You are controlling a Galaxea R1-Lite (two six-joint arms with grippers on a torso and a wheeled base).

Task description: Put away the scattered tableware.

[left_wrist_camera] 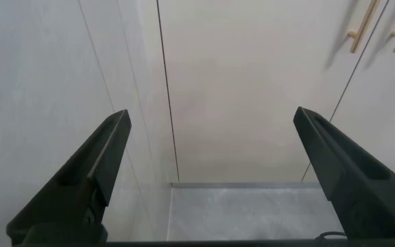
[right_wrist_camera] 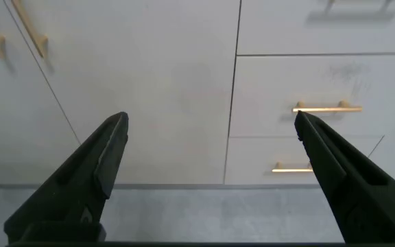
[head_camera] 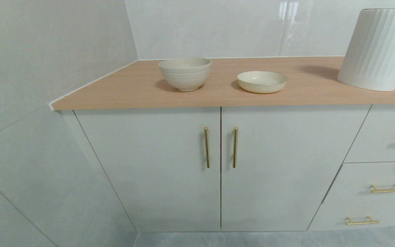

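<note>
Holding the left claw [left_wrist_camera: 210, 115] spread wide, nothing between its dark, tapering fingers, low in front of the cabinet [left_wrist_camera: 252, 89]; holding the right claw [right_wrist_camera: 209, 117] just as wide and just as empty, facing the seam between door and drawers [right_wrist_camera: 321, 82], probably hanging both down there to leave the head view free. Looking next at the cabinet as the largest piece: flat, matt, off-white fronts, meeting in a thin vertical gap, likely serving as the place for stowing the tableware, though revealing nothing of its inside while shut. Passing up to the surface [head_camera: 122, 89], a smooth slab in warm wood grain, running into the tiled corner. Noting at its right end a tall white container [head_camera: 375, 48], ribbed and tapering, standing well apart from the dishes. Finding the task's things side by side near the middle of the surface, right above the doors: first a deep round bowl [head_camera: 185, 73], beige, with fine horizontal ridges round its wall, sitting upright on a small foot; then, beside it and not touching, a shallow cream dish [head_camera: 262, 81], glossy, low-rimmed, empty. Judging both as lying loose and open side up, so easy to take by the rim. Ending with the slim brass handles [head_camera: 206, 147], set upright on either side of the gap, needing a pull ahead of any stowing.
</note>
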